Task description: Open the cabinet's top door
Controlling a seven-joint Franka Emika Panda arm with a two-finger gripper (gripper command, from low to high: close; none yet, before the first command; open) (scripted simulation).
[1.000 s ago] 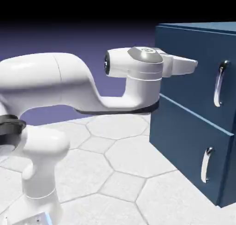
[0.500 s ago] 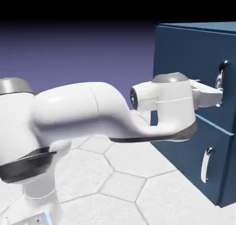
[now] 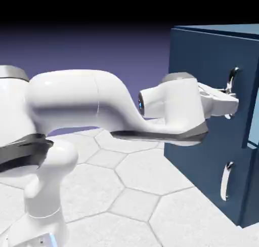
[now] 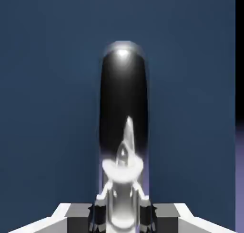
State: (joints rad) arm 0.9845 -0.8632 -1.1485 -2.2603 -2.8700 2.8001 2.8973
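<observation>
Since half a second ago the top door [image 3: 238,89] has started to swing: its handle [image 3: 232,79] now sits further toward the exterior view's left and a gap shows along the door's lower edge, above the lower panel [image 3: 217,175]. The arm's forearm has drawn back with it, away from the cabinet [image 3: 202,53].

Nearest, in the hand view, the tool [image 4: 123,213] sits at the bottom edge with the shiny handle bar [image 4: 124,112] rising straight up between its two fingers [image 4: 101,209]. The jaws look pressed close against the bar on both sides, so the tool appears clamped on the handle. Beyond the bar, the flat dark-blue face of the door fills the picture.

In the exterior view the tool [image 3: 227,100] is at the handle, on the upper front of the cabinet, which stands on the pale hexagon-tiled floor [image 3: 131,190].

My reading: the grasp is made and the pull has begun, but the door is only slightly ajar. What is left is most of the swing outward.
</observation>
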